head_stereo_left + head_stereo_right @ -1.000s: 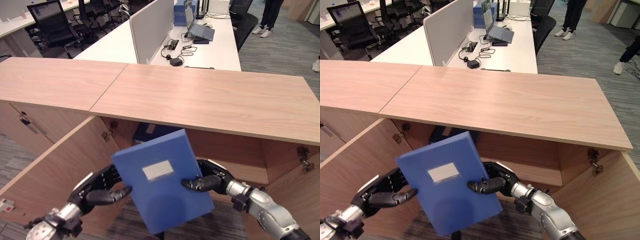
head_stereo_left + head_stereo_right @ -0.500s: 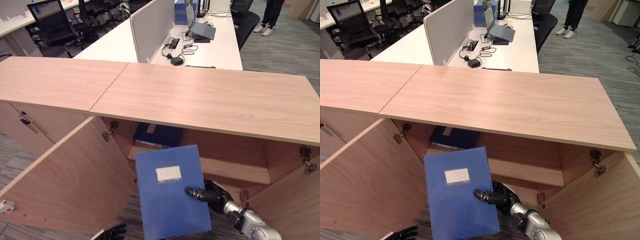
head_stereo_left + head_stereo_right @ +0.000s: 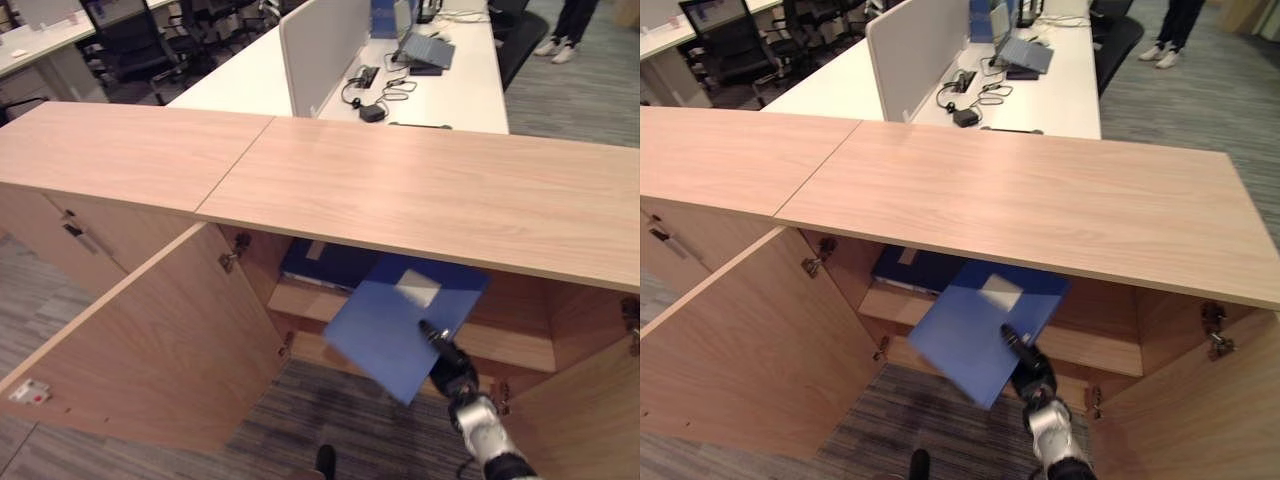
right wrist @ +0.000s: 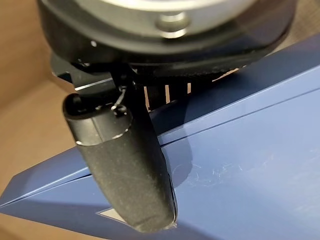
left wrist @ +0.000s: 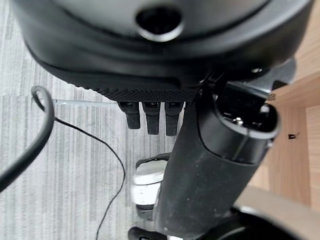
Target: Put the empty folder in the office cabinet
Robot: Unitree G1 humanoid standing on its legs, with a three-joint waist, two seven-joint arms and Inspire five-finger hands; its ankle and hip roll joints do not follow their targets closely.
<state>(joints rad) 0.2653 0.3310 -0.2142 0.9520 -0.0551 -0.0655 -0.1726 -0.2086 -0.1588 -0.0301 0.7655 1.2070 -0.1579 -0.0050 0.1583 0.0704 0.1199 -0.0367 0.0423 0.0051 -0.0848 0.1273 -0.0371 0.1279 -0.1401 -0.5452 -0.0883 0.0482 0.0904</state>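
The blue folder (image 3: pixel 398 325) with a white label hangs tilted in the open office cabinet (image 3: pixel 420 200). Its far end reaches under the wooden top, above the inner shelf (image 3: pixel 300 300). My right hand (image 3: pixel 449 366) is shut on the folder's near edge. In the right wrist view the thumb (image 4: pixel 125 170) presses on the blue cover (image 4: pixel 250 150), with the fingers curled beneath it. My left hand (image 5: pixel 150 65) hangs over the grey carpet beside the cabinet, fingers relaxed and holding nothing.
A darker blue folder (image 3: pixel 325 262) lies on the shelf at the left. The left door (image 3: pixel 140 340) and the right door (image 3: pixel 590 420) stand swung out. Behind the cabinet are white desks with a partition (image 3: pixel 320 45), a laptop (image 3: pixel 425 50) and office chairs (image 3: pixel 140 50). A person's legs (image 3: pixel 1170 35) stand at the back right.
My left hand let go of the folder and dropped out of the eye views. My right hand alone carried the folder forward and tipped it into the cabinet opening. The camera shifted too.
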